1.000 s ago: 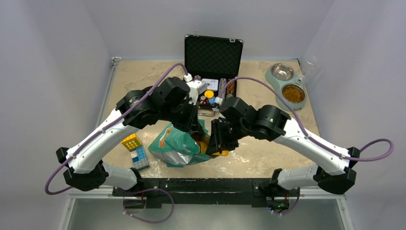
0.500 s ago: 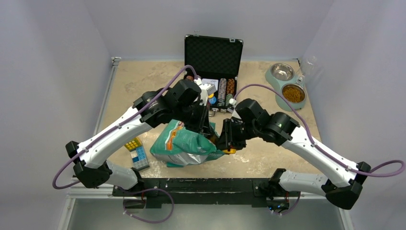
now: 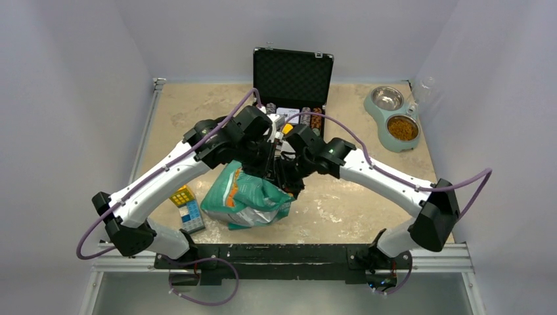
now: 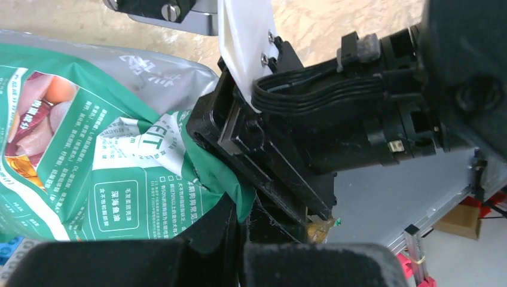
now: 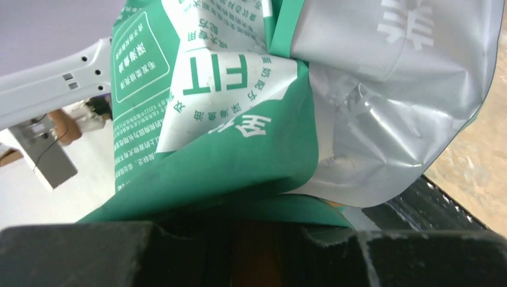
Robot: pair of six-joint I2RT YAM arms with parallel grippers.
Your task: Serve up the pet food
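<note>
Folds of the pet food bag (image 3: 246,199) are pinched in the closed left claw (image 4: 242,236) and a yellow scoop is seemingly clamped by the narrowed right claw (image 5: 239,239).

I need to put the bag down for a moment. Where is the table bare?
Bare: the back left corner, between the case and the table edge; also the strip between the case and the bowls. Crowded: mid-table around the bag and the coloured box at front left.
</note>
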